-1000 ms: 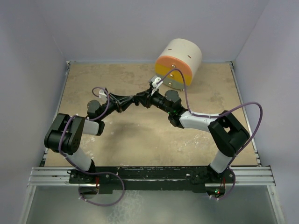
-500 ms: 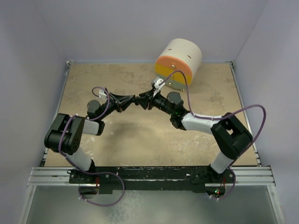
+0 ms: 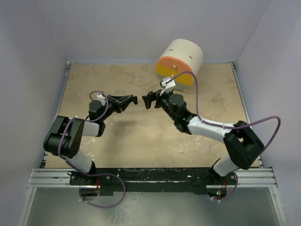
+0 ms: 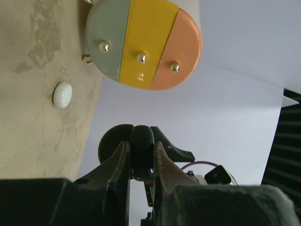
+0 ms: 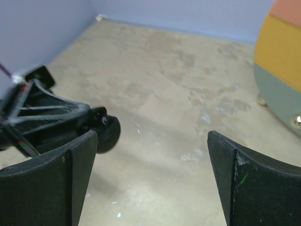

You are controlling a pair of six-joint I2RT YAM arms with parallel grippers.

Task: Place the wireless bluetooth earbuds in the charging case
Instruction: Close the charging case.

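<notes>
Black and glossy, the round charging case point(image 4: 141, 141) sits edge-on between the two fingers of the left hand point(image 4: 141, 157), which are closed against its flat sides. From above, that hand point(image 3: 132, 100) hangs over the middle of the bench point(image 3: 117, 141), a little toward the far edge, and the case point(image 3: 135, 99) pokes out of its tip toward the right arm.

The right hand point(image 3: 147, 100) faces it from just beside, with a small gap between them, so the two are not touching. In the right wrist view its dark fingers point(image 5: 51, 183) stand wide apart with nothing between them, and the hand point(image 5: 150, 179) looks down at bare bench. The case point(image 5: 107, 131) shows there too, at the left, clamped in the tip of the left hand point(image 5: 91, 123).

A small white oval object point(image 4: 62, 94) lies on the bench, free of both hands, close to one brass foot of the drawer unit point(image 4: 141, 44). I cannot make out an earbud in any view, and the pictures do not show whether the case is open or closed.

The drawer unit point(image 3: 180, 63) is a cream cylinder on its side at the far edge of the bench, right of centre. Its round face is split into grey-green, yellow and orange bands, each with a small brass knob.
</notes>
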